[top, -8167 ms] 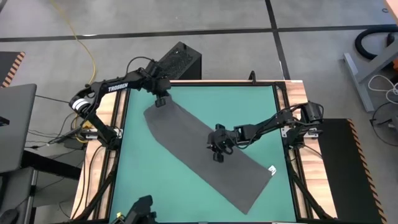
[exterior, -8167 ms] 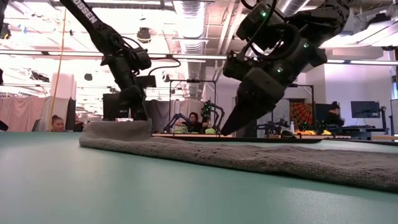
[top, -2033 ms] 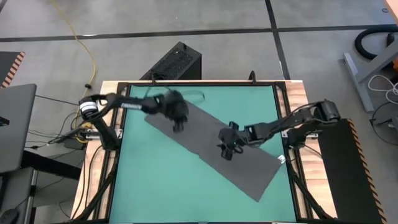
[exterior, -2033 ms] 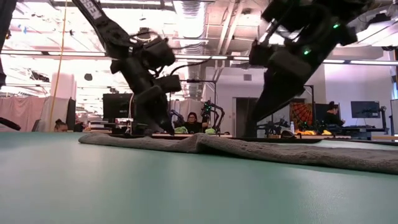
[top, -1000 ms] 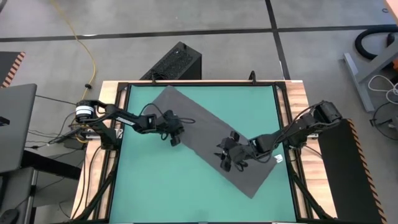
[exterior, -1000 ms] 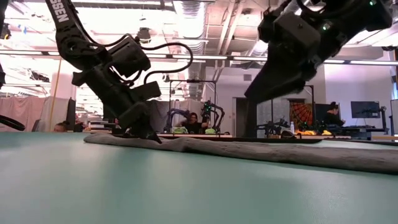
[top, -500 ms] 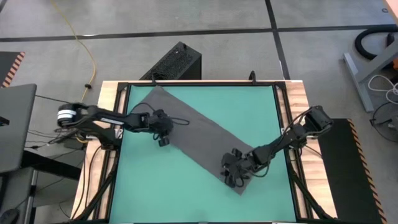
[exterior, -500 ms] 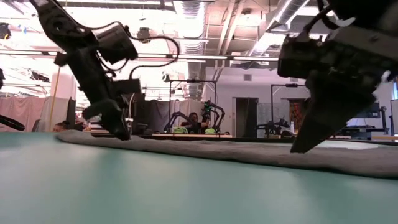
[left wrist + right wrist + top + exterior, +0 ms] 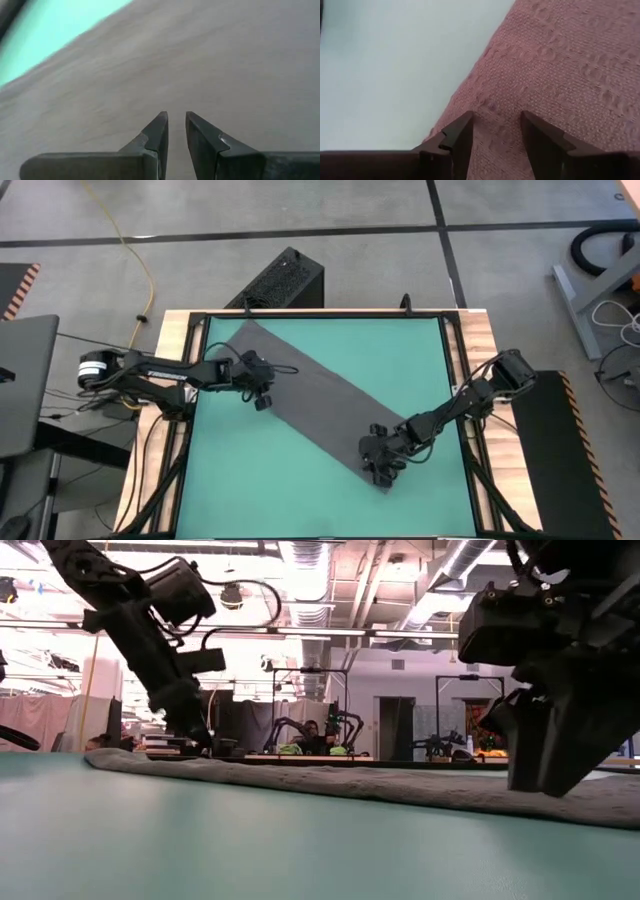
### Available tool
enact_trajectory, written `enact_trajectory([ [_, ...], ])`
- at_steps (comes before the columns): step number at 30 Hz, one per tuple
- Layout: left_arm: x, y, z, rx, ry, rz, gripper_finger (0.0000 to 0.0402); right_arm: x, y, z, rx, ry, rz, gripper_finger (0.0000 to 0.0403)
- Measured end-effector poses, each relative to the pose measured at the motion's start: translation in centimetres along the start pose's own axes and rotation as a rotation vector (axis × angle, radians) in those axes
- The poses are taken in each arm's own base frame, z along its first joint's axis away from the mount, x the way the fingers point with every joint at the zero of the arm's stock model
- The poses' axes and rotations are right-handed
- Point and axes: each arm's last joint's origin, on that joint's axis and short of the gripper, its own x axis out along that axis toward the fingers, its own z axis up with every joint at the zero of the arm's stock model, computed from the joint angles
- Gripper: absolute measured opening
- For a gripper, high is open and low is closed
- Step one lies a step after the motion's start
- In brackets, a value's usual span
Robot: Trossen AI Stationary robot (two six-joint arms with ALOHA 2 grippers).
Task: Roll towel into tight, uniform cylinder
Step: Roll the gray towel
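The dark grey towel (image 9: 310, 405) lies flat on the green table as one long strip, running slantwise from the far left corner to the near right. My left gripper (image 9: 262, 403) hovers over the towel's left long edge, about a third of the way along from its far end. In its wrist view the gripper (image 9: 176, 117) is open by a narrow gap with nothing in it. My right gripper (image 9: 380, 468) is open at the towel's near right end, its fingertips down on the cloth (image 9: 496, 120). My right gripper sets both open fingertips (image 9: 465, 127) on the towel's near right end, close to its long edge (image 9: 485, 107). It slants steeply down from the table's right. A strip of cloth lies between the fingers. The towel stays flat on the table.
A black box (image 9: 285, 280) stands beyond the table's far edge. Bare green table shows at the near left (image 9: 260, 480) and the far right (image 9: 390, 350). In the low view, people (image 9: 310, 735) and other equipment show in the room behind.
My left gripper has gone down a little and moved toward the table's near edge. My right gripper has gone down and toward the near edge, tipping more steeply, onto the towel's near right end. The towel has slid a little toward the left, still flat.
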Motion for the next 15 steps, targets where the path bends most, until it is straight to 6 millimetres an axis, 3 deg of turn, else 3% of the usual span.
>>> enact_trajectory([
  [5, 1.8, 0.8, -0.7, -0.035, 0.066, 0.173, 0.0057, -1.5, -0.1, 0.1, -0.123, 0.009, 0.006, 0.0179],
  [12, 5.4, 2.5, -1.4, -0.125, 0.121, 0.112, 0.0057, -3.4, -0.8, -0.3, -0.192, 0.038, -0.14, 0.0164],
  [15, 6.3, 3.2, -0.9, -0.093, 0.105, 0.104, 0.0057, -3.2, -1.8, -1.7, -0.178, 0.072, -0.21, 0.0157],
])
